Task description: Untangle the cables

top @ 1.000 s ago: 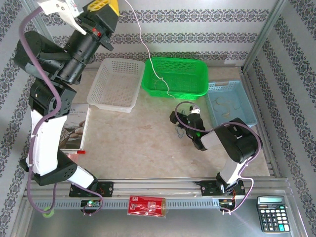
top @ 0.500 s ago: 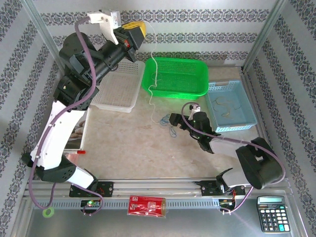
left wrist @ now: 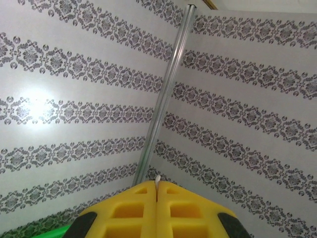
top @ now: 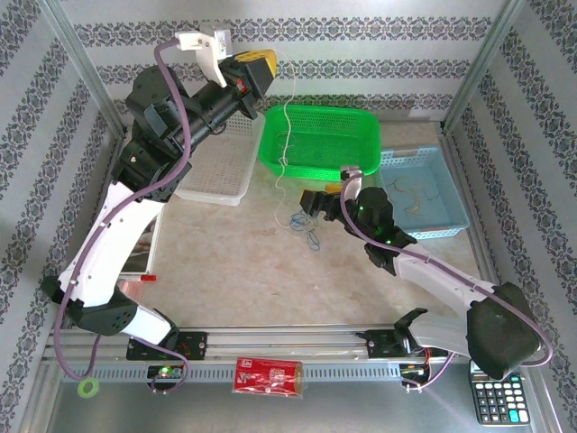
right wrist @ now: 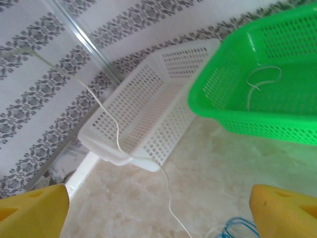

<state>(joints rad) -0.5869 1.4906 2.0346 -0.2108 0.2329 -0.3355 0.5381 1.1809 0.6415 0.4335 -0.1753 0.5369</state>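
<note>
Your left gripper: pinching the cream-white cable, which is dangling below it. Your right gripper: gaping wide, hovering near the tangled cables.

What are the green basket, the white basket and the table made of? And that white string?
Green basket: looks like moulded plastic, bright and a bit shiny, with a grid of small holes. White basket: the same holey plastic, duller. Table: smooth beige with marble-like swirls, maybe stone or a printed sheet. White cable: thin and limp, hanging in waves; material unclear.
</note>
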